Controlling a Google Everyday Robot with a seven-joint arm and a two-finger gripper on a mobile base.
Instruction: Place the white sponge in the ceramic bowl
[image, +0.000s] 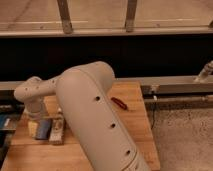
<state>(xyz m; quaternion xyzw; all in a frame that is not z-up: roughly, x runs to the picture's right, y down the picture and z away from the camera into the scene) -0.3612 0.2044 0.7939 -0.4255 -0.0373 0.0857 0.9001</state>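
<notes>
The gripper is hanging at the far left end of the wooden table, tucked under the rounded wrist joint of the arm, so the joint is covering most of it. Its jaws are standing spread wide, and nothing is showing between them. The white sponge is lying flat on the tabletop just below the gripper, looking dark blue-grey in this light, and nothing is gripping it. A small yellowish finger of the gripper is hanging at the sponge's left side. To the right of the sponge, a block-shaped item is resting on the wood close beside it. The big cream upper arm is sweeping across the middle of the view and covering much of the table, and I cannot pick out the ceramic bowl. Well off to the gripper's right, past the arm, a small red object is lying on the table. Something blue is showing beyond the table's left edge, just left of the gripper.
</notes>
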